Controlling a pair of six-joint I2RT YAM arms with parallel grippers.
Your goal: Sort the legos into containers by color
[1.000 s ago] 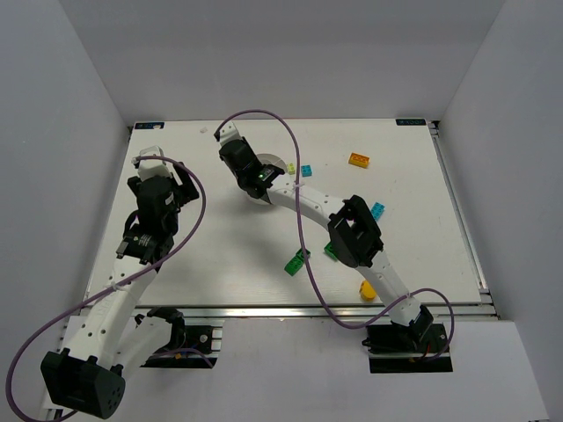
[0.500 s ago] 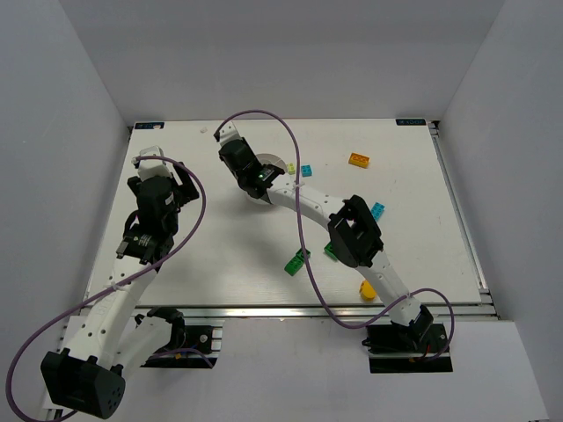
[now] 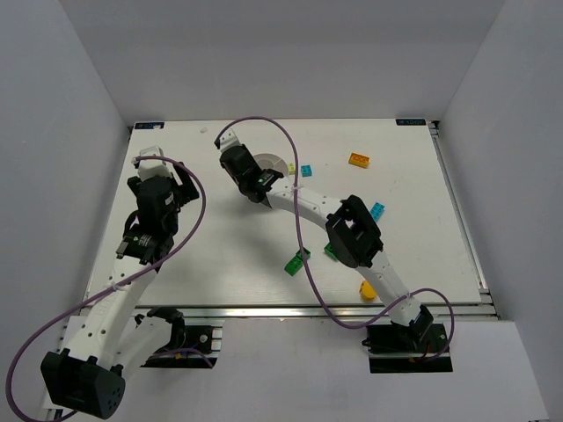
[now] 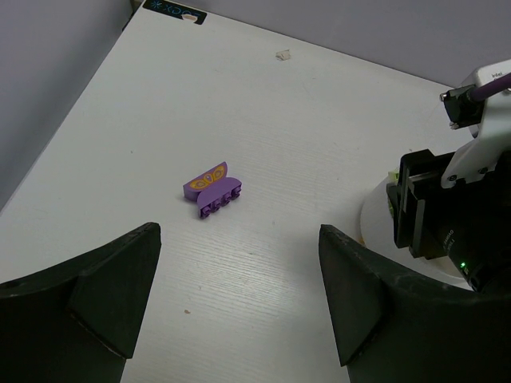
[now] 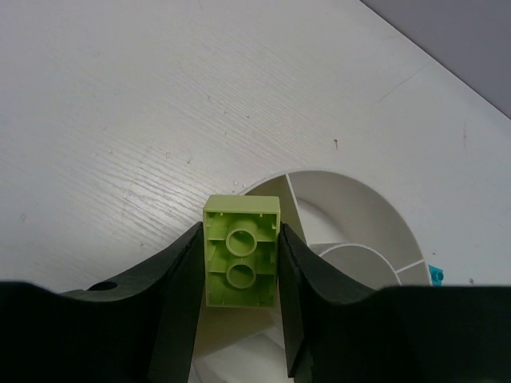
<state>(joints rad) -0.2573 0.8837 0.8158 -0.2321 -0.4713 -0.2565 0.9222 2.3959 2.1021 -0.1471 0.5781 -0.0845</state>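
Purple butterfly-print plastic brick (image 4: 211, 190) sits near the worktop's (image 4: 239, 104) left edge, left gripper (image 4: 237, 233) spread wide over it. Right gripper (image 5: 240, 241) is pinching a lime plastic brick (image 5: 242, 263) above the round white divided dish (image 5: 355, 194).

The top external camera hung above and behind the arm bases, looking steeply down from afar on the whole white table (image 3: 220, 246), with the bases at 6 o'clock. The left wrist camera sat low and close, looking out past the left gripper (image 4: 238, 230) across the table toward 12 o'clock, with a purple brick (image 4: 211, 190) near centre and the right arm (image 4: 447, 215) at 3 o'clock. The right wrist camera looked nearly straight down, very near, past the right gripper (image 5: 239, 231) and its lime brick (image 5: 241, 251). All three views shared the divided dish (image 3: 274, 162).
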